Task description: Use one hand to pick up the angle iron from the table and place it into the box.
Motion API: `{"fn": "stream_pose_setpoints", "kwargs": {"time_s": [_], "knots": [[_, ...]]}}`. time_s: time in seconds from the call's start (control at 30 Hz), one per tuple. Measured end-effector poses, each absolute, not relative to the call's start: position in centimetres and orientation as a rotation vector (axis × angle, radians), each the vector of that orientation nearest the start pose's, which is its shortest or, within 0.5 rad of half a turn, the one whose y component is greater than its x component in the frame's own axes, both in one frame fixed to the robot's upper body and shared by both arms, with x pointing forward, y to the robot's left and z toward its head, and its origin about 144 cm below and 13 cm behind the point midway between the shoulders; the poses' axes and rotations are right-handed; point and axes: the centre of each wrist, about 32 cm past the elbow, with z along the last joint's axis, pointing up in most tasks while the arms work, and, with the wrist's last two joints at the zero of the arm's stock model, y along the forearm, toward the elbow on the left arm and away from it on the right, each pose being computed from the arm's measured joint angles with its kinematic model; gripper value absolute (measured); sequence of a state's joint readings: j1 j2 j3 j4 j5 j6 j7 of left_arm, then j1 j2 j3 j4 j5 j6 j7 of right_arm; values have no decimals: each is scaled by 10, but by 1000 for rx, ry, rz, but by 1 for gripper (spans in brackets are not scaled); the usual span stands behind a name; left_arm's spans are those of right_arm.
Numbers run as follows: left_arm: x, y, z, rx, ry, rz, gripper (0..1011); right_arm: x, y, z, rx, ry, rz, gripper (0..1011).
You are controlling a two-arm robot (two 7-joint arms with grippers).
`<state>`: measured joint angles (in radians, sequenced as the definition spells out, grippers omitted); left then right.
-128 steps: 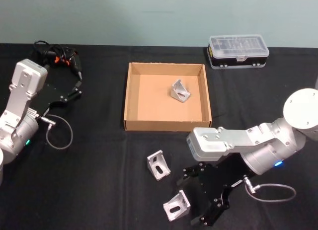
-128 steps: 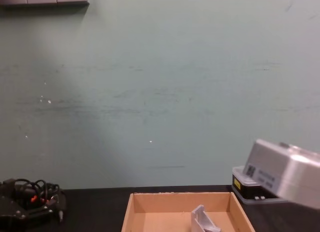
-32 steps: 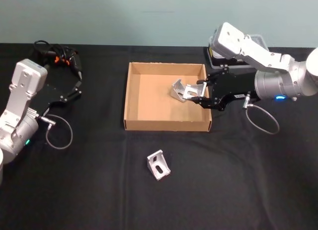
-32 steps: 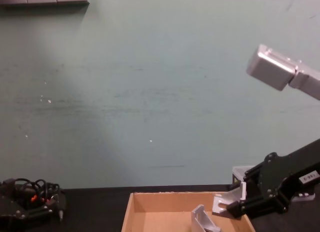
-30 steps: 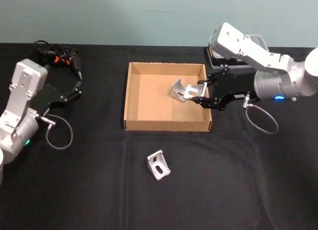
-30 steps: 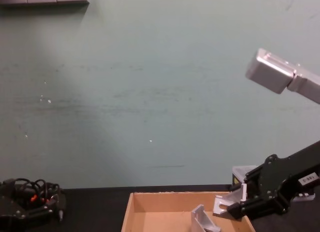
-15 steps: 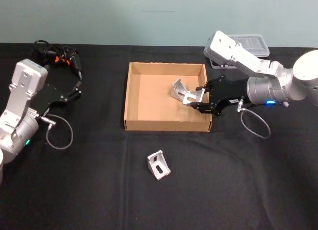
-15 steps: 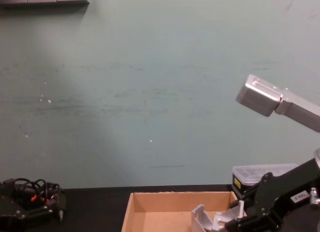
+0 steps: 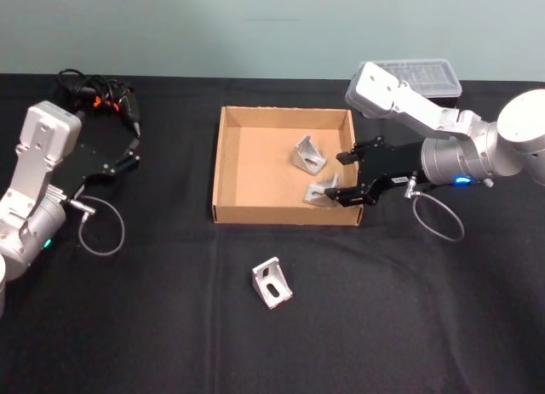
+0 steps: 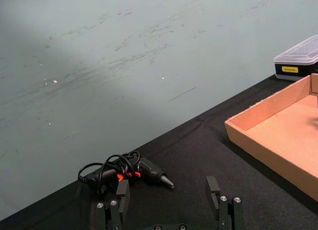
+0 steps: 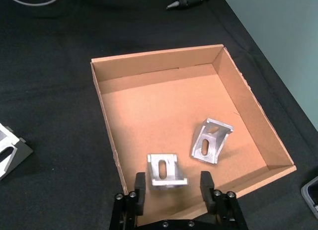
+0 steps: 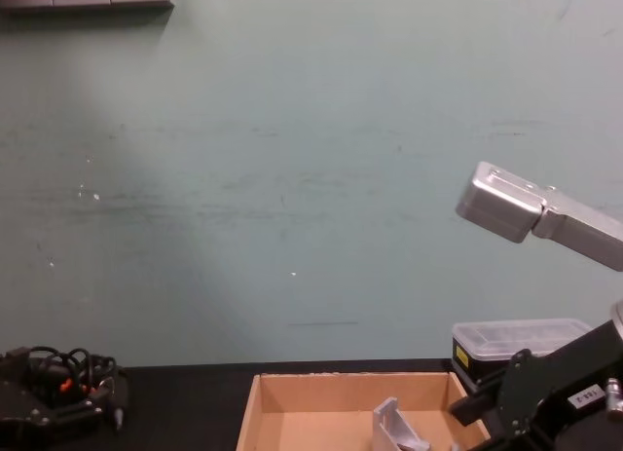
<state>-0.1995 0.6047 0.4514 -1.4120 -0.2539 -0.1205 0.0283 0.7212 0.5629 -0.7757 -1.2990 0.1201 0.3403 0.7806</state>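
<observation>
The tan box [image 9: 226, 168] sits at the middle of the black table [image 9: 170, 326]. My right gripper [image 9: 337, 179] reaches over the box's right wall, low and open. An angle iron [image 9: 319, 192] rests on the box floor between the fingers [image 11: 140, 186], with a gap on one side; the right wrist view shows this angle iron [image 11: 166, 169] free of the pads. A second angle iron [image 9: 310, 154] stands farther back in the box. A third angle iron [image 9: 272, 282] lies on the table in front of the box. My left gripper [image 9: 130, 153] is parked open at the far left.
A black case with a clear lid [image 9: 410, 76] stands behind the right arm. A black tool with tangled cable [image 9: 98, 99] lies at the back left, close to the left gripper [image 10: 168, 192]. Loose grey cable loops hang by both arms.
The right gripper carried the angle iron from the table over the box, lowered it near the front right corner and opened. The angle iron now rests on the box floor. The left arm stayed still.
</observation>
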Motion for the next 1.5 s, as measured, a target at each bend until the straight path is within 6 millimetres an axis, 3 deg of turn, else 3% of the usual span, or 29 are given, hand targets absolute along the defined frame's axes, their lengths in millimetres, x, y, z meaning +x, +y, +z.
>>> {"fn": "stream_pose_setpoints", "kwargs": {"time_s": [0.4,0.73,1.0,1.23,1.5], "knots": [[489,310,1140,304,-285,1248,1000,583,-254,1269,-712,-194,-492,1002],[489,310,1140,304,-285,1248,1000,554,-259,1301,-604,-256,-391,1000],[489,310,1140,304,-285,1248,1000,533,-245,1320,-588,-291,-183,1002],[489,310,1140,304,-285,1248,1000,532,-229,1319,-641,-296,-57,1000],[489,310,1140,305,-285,1248,1000,544,-208,1314,-741,-307,61,1000]]}}
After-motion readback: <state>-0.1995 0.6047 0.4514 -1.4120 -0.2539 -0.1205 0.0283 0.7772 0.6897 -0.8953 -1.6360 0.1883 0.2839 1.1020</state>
